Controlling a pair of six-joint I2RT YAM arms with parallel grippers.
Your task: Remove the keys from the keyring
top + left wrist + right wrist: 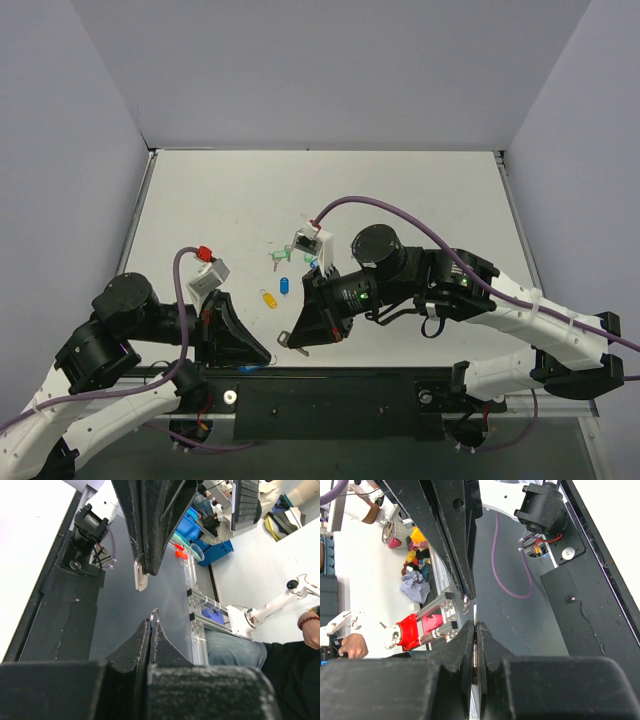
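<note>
High over the near edge of the table (420,200), the left gripper (151,626) is clenched on the keyring (155,613) to anchor it. Facing it, the right gripper (475,626) pinches the key (141,577) — likely to work it free. Spare tags (268,298) lie beyond.

Left tool (266,357) and right tool (291,340) — both pinched tight.

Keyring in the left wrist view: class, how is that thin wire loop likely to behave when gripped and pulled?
The keyring looks like thin bare metal, so probably stiff, light and slippery. Only a small arc shows above the shut left gripper, so it may twist or slip out under pull.
</note>
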